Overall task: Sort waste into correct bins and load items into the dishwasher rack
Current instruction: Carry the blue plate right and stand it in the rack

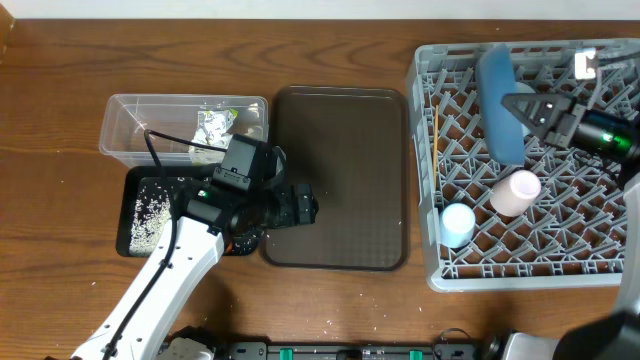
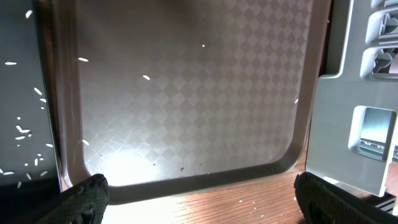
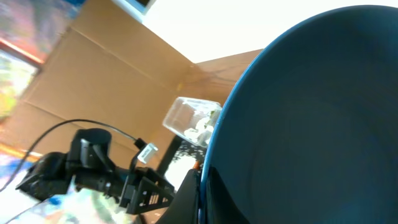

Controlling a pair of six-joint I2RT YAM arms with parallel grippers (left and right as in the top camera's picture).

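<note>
The large blue plate (image 1: 495, 70) is held on edge above the grey dishwasher rack (image 1: 560, 262), and my right gripper (image 1: 507, 104) is shut on its rim. In the right wrist view the plate (image 3: 311, 124) fills the right side, with my right gripper (image 3: 200, 180) pinching its edge. A pink cup (image 1: 515, 192) and a light blue cup (image 1: 457, 222) lie in the rack, and a chopstick (image 1: 436, 130) lies along its left side. My left gripper (image 1: 306, 206) hangs open over the brown tray's near left part; nothing is between its fingers (image 2: 87, 198).
The clear tub (image 1: 130, 125) at the back left holds white tissue (image 1: 205, 152) and a printed wrapper (image 1: 214, 122). In front of it, the black tray (image 1: 135, 190) holds rice grains (image 1: 150, 212). The brown serving tray (image 1: 345, 150) sits mid-table. A few grains lie on the wood (image 2: 249, 202).
</note>
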